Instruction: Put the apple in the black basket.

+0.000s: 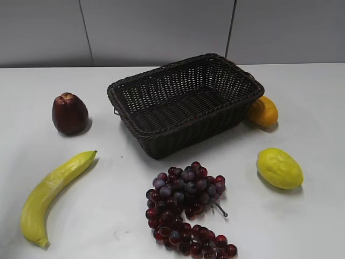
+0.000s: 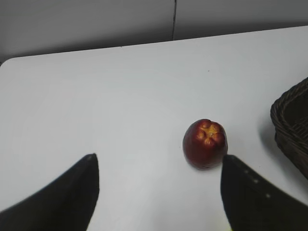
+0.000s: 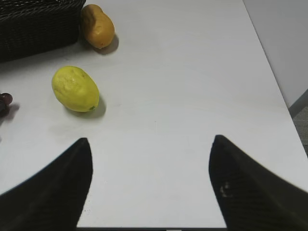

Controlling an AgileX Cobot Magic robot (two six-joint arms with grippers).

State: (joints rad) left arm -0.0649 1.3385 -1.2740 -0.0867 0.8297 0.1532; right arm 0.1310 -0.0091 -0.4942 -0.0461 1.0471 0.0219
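The apple (image 1: 69, 113) is dark maroon-red and stands upright on the white table, left of the black basket (image 1: 186, 102). In the left wrist view the apple (image 2: 205, 143) shows its dimpled orange top, just ahead of my right-hand finger. My left gripper (image 2: 159, 159) is open and empty, above the table and short of the apple. The basket's rim shows at the right edge of that view (image 2: 291, 130). My right gripper (image 3: 150, 144) is open and empty over bare table. Neither gripper shows in the exterior view. The basket is empty.
A banana (image 1: 53, 193) lies front left. A bunch of dark grapes (image 1: 186, 208) lies in front of the basket. A lemon (image 1: 279, 168) lies at the right, and an orange-yellow fruit (image 1: 263, 111) rests against the basket's right side.
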